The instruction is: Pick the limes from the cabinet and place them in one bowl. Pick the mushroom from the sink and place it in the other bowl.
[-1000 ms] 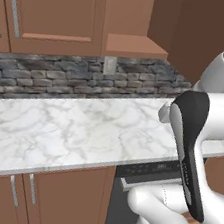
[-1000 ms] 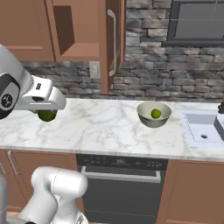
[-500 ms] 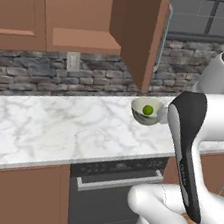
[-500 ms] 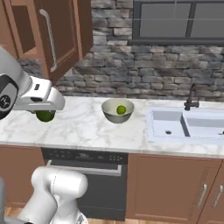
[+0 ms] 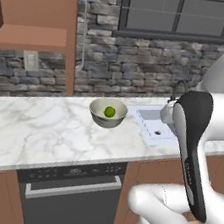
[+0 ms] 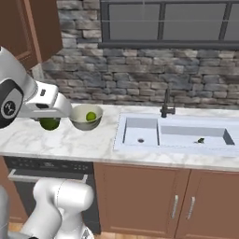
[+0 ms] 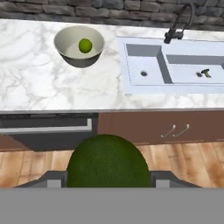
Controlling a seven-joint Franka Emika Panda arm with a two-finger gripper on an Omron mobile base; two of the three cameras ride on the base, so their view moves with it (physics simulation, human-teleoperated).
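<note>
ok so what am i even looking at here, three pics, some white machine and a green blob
It is a rendered kitchen with a white robot arm on a driving base. Two pictures come from cameras on that base, behind the arm to its left and right. The third looks along its hand, which holds the darker lime, your green blob. On the marble counter stands a cream-grey bowl with the brighter lime inside. Beside it is the sink, with a small dark thing, probably the mushroom, in one basin.

No readable text, label, brand, number or sign on anything in view.
</note>
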